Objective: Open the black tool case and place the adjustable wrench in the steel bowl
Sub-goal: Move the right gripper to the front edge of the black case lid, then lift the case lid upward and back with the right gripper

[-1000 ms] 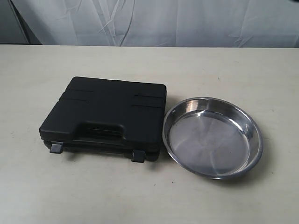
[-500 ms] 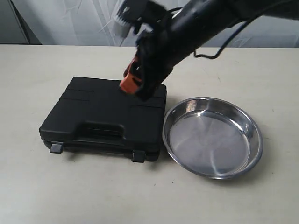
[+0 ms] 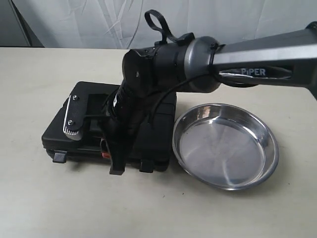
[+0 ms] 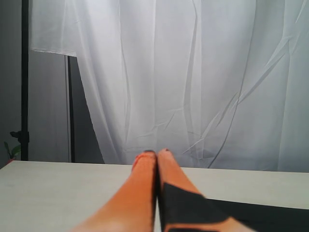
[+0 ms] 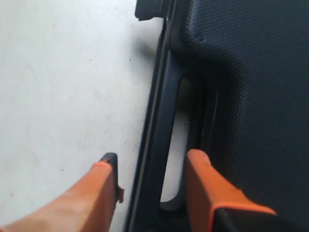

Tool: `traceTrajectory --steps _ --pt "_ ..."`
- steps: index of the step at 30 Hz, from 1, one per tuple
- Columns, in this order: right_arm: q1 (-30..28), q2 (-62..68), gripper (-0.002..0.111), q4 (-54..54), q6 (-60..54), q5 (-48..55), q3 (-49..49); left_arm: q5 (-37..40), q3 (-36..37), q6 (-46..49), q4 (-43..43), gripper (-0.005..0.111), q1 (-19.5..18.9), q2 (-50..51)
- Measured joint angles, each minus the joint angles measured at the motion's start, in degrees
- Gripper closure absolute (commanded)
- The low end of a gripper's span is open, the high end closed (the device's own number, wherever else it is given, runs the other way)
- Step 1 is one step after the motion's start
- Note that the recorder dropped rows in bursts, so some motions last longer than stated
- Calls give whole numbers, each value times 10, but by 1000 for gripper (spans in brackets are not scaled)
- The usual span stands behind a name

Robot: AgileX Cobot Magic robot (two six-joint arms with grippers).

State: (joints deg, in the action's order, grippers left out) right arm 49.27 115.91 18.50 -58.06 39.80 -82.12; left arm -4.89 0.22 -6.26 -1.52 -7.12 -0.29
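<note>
The black tool case [image 3: 159, 130] lies closed on the table, its carrying handle [image 5: 159, 145] on the front edge. My right gripper [image 3: 110, 157] has reached across to that edge and stands open [image 5: 153, 159]. One orange finger [image 5: 104, 188] is over the table outside the handle bar. The other [image 5: 203, 183] is on the lid side, so the jaws straddle the bar. The steel bowl [image 3: 225, 146] sits empty just right of the case. The adjustable wrench is out of view. My left gripper [image 4: 157, 153] is shut on nothing, facing the curtain, and does not show in the exterior view.
Two latches [image 3: 59, 157] [image 3: 146, 165] stick out from the case's front edge, and one shows in the right wrist view [image 5: 147, 9]. The right arm [image 3: 247, 57] spans the case's rear and the space above the bowl. A white curtain [image 3: 198, 25] hangs behind the beige table [image 3: 247, 213].
The right arm entered from the upper right, passed over the back of the case and came down to its front edge. Case and bowl have not moved.
</note>
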Motion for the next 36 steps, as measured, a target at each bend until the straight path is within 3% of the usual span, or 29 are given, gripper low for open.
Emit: traceTrajectory --steps 15,18,21,36 --pt "0 38 65 0 12 -19 0 0 0 0 0 106 0 0" --pt "0 38 80 0 12 -24 0 0 0 0 0 106 0 0" --pt "0 38 108 0 12 -28 0 0 0 0 0 106 0 0" --pt "0 -3 108 -2 28 -23 0 0 0 0 0 106 0 0"
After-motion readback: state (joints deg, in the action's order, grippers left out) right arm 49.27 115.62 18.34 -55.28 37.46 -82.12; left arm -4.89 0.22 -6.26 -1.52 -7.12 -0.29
